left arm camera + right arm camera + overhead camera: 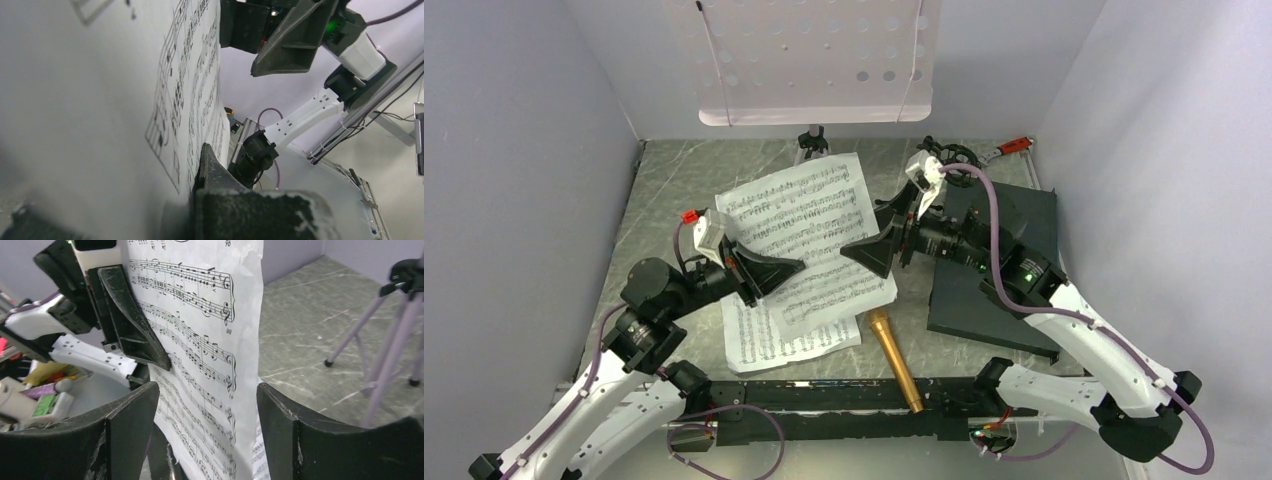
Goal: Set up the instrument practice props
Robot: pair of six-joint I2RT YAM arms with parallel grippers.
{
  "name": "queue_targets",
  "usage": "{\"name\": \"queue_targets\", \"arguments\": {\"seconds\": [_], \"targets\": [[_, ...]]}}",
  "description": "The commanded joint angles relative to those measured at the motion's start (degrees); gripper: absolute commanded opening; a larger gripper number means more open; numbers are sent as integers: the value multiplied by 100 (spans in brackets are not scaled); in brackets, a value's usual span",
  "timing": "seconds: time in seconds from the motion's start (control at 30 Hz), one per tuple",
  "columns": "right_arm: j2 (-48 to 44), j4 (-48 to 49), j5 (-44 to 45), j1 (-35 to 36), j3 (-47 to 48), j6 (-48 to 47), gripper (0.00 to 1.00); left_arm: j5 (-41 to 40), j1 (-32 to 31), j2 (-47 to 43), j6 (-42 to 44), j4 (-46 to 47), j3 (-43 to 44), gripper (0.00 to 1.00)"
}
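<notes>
**A:** How far along is the setup?

**B:** Early, I'd judge. The left gripper (796,266) is clamped on one music sheet (799,205) and holds it up off the table. The right gripper (206,389) faces it with its jaws apart. The sheet's free edge hangs between them, and I can't tell whether either pad touches it.

**A:** And the rest of the props?

**B:** The second sheet (769,340) lies flat on the table below the left gripper. The gold microphone (894,358) lies below the right gripper, on the arm-base side, not yet mounted. The black mic stand (951,155) stands just beyond the right gripper's wrist. The lilac music stand (814,60) is beyond and above both grippers, and its desk is bare. So both sheets have yet to go on the desk and the microphone in its ring.

**A:** What edges matter?

**B:** The desk's lower lip is where the sheet's bottom edge has to land. The paper looks limp, and held at one side it may sag or fold.

**A:** Is there room to move?

**B:** There's open air between the grippers and the desk. Sideways it's tight, since the two grippers are near each other with only the sheet between them. The stand's legs stand on the table beyond the held sheet. The dark slab (984,300) lies under the right arm, and a red-handled wrench (1014,146) lies just past the mic stand.
</notes>
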Motion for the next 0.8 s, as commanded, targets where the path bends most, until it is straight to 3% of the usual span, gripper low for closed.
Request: {"name": "queue_targets", "arguments": {"seconds": [0.0, 0.2, 0.37, 0.77], "targets": [[-36, -474, 636, -3, 529, -333, 76, -501, -25, 257, 125, -422, 599, 3], [81, -1164, 1490, -4, 1058, -717, 80, -703, -25, 842, 440, -1388, 1493, 3], [372, -1752, 2211, -13, 1800, -864, 81, -562, -25, 1145, 773, -1412, 1898, 3], [835, -2443, 2786, -373, 3065, -1070, 87, -135, -25, 1942, 1498, -1764, 3140, 3]]}}
